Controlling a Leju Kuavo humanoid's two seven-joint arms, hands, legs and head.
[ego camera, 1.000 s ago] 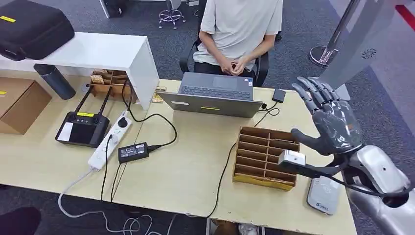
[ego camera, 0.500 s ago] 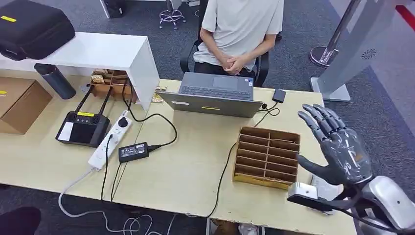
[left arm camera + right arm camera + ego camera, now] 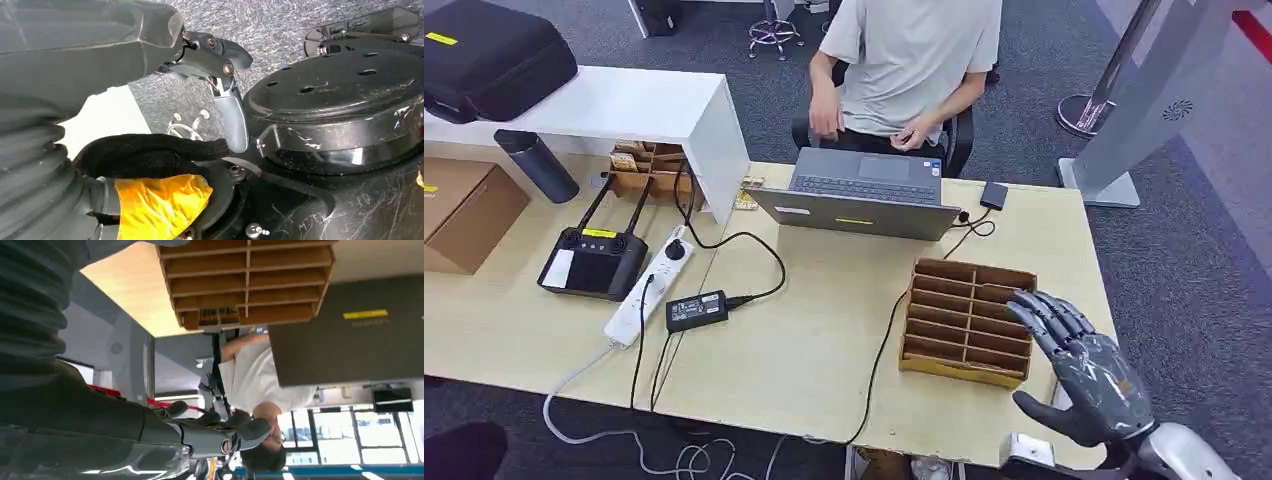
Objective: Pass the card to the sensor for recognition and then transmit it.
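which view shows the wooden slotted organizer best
The head view: the wooden organizer sits whole on the desk, slots visible, the right hand beside it. The right wrist view shows part of it, turned. The left wrist view gives nothing of it.

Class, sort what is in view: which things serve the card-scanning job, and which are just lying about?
Job: right hand, open; slotted wooden box, probably for cards.
Lying about: laptop; power strip; remote controller; power adapter; black case.

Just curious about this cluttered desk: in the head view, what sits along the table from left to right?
Cardboard box → black remote controller → white power strip → black power adapter → laptop → wooden card organizer → robot's right hand.
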